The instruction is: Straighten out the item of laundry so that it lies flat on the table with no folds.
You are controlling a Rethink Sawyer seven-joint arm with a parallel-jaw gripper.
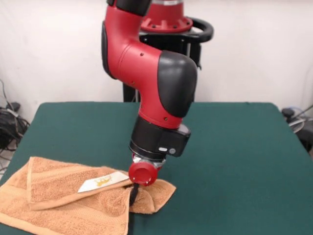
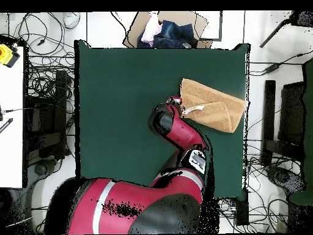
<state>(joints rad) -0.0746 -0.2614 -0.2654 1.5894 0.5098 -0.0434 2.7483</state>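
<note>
So the towel (image 1: 73, 200) is sitting at the near left corner of the table (image 1: 234, 147) in the front view, and it's definitely not flat. The orange-tan terry is folded over on itself: an upper flap is laid across the lower layer, with a woven border band seen running along the flap's left side and along its lower edge. A small white care tag (image 1: 102, 182) with some yellowish print is exposed on top of the flap, pointing towards the gripper. The right end of the cloth is bunched into a small rumpled corner that's pulled out to the right, just beyond the gripper. The bottom edge of the towel is cut off by the frame, so how far it runs can't be told.

The gripper (image 1: 134, 192) is lowered right onto that right end of the towel. Only a dark fingertip is visible under the round red wrist part, pressed into the fabric near the tag. Whether the fingers are spread or pinched on the cloth can't be made out, since they're mostly hidden by the wrist and the fold.

From overhead, the towel (image 2: 211, 109) is seen as a rough folded strip close to the table's right edge, with the red arm (image 2: 177, 131) reached across to its left end.

The rest of the green table top is bare felt. Cables and some clutter are spotted on the floor around it.
</note>
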